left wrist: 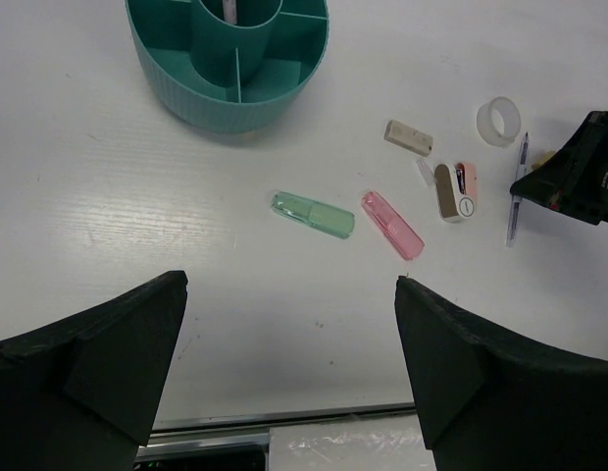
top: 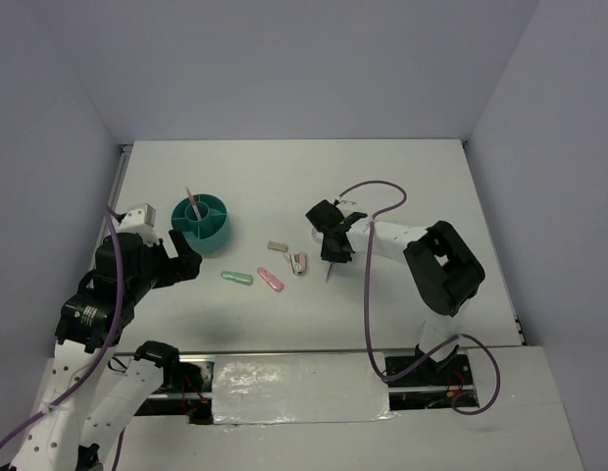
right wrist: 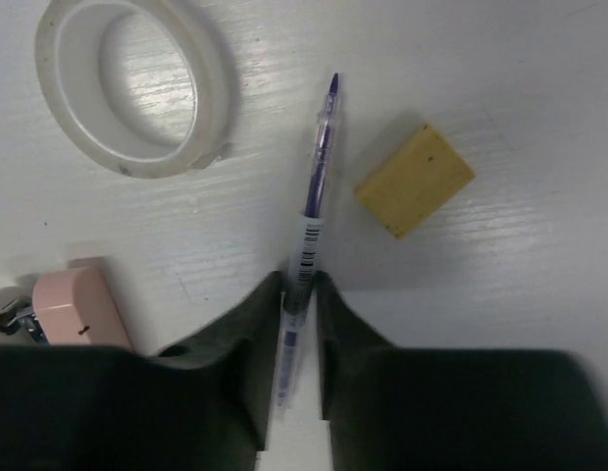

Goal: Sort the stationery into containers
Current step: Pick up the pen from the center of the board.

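— Two readings requested, right arm: jaw state and item positions.

— Right gripper (right wrist: 299, 294) responding. My jaws are narrow and still closing around the thin pen (right wrist: 319, 186), one finger on each side of the barrel just behind its barcode label. The violet tip is pointing away from me. It is passing between the clear tape ring (right wrist: 69, 98) on one side and the tan block (right wrist: 415, 179) on the other, touching neither. Whether the pen is resting on the table or hanging just above it, I cannot tell. A pink stapler-like item (right wrist: 76, 309) is lying at the edge of my wrist view, beside one finger. Left arm, return the same readings.

— Left gripper (left wrist: 289, 294) responding. My jaws are standing wide and holding nothing, hovering over the white table (left wrist: 108, 226). The mint-green eraser (left wrist: 312, 215) and the pink eraser (left wrist: 392, 225) are lying flat ahead of my fingers, near each other but not touching. Beyond them, the grey block (left wrist: 409, 137) is lying on its own. The teal organiser cup (left wrist: 216, 98) is standing upright at the far left of my wrist view, well apart from both erasers. The red-pink pen (top: 191, 201) is standing in the cup's central ring, leaning slightly.
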You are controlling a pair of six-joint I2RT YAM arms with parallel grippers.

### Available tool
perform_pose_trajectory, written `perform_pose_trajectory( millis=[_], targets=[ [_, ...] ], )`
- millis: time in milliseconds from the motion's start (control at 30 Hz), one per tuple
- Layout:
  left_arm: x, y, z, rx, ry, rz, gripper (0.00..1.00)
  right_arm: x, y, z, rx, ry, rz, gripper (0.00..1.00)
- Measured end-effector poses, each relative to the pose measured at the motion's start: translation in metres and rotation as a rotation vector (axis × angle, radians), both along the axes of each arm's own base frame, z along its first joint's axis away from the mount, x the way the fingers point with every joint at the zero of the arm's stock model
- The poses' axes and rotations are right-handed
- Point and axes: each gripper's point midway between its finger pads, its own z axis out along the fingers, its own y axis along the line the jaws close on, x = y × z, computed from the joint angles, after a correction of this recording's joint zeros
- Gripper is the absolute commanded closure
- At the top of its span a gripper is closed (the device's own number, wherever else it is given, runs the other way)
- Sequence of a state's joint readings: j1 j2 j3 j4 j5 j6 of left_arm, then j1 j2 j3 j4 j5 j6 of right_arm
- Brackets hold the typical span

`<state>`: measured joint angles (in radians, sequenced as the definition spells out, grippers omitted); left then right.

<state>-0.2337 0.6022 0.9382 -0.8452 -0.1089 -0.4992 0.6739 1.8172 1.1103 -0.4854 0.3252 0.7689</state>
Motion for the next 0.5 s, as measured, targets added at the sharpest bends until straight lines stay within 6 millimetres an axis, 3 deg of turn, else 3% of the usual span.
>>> perform_pose_trajectory(
  millis=[133,333,400,500],
  targets=[
    [0.000,0.000,0.000,-0.001,0.000,0.001,0.01,0.000,-0.003,0.000,0.011,-0.007,-0.010,1.00],
    [0.006,-0.008,-0.002,-0.062,0.001,0.011,0.01,-0.004,-0.003,0.007,0.029,-0.017,-0.016,1.00],
    [0.015,-0.018,-0.010,-0.109,0.019,0.002,0.02,-0.008,-0.003,0.020,0.028,-0.035,-0.006,1.00],
    [0.031,-0.045,-0.039,-0.168,0.111,-0.014,0.03,-0.015,0.003,0.065,0.069,-0.123,0.024,1.00]
  ],
)
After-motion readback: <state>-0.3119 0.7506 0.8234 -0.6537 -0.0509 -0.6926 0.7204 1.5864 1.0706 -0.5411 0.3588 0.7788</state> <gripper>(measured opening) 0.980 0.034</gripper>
